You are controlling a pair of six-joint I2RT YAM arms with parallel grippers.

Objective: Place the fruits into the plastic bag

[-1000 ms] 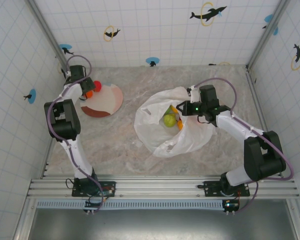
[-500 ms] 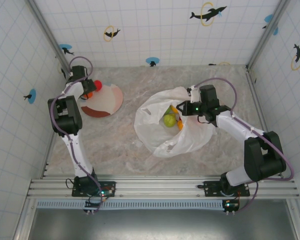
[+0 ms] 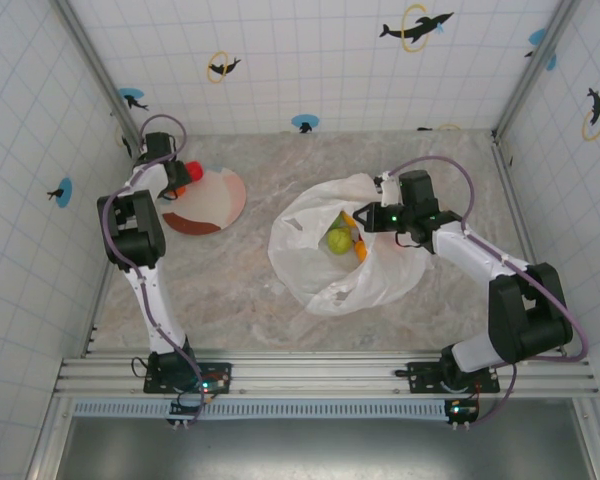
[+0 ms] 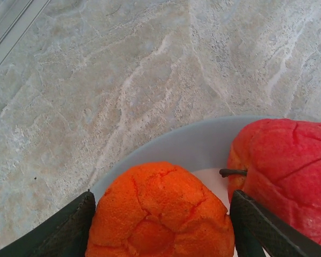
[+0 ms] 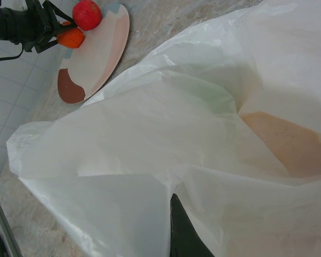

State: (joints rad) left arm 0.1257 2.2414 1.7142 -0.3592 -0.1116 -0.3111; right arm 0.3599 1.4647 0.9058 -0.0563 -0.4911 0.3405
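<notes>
An orange fruit point(image 4: 160, 209) and a red fruit point(image 4: 289, 171) sit on the plate's point(image 4: 198, 144) far left edge. My left gripper point(image 4: 161, 202) straddles the orange fruit point(image 3: 180, 187), both dark fingers point(image 4: 75, 225) pressed against its sides while it rests on the plate. The red fruit point(image 3: 193, 170) lies just beside it. The plastic bag point(image 3: 345, 275) lies open mid-table with a green fruit point(image 3: 338, 240) and orange-yellow ones point(image 3: 358, 246) inside. My right gripper point(image 3: 377, 216) is shut on the bag's far rim; its finger point(image 5: 182, 233) pinches the film point(image 5: 176, 123).
The round pink, white and brown plate point(image 3: 215, 200) lies left of the bag. Tiled walls close in the table on the left, back and right. The left arm's elbow point(image 3: 128, 228) stands near the left wall. Bare marble tabletop point(image 3: 230, 290) lies in front of the plate.
The left gripper's jaws have narrowed onto the orange fruit, and the left arm's elbow shifted slightly toward the back. The right arm and the bag have not moved.
</notes>
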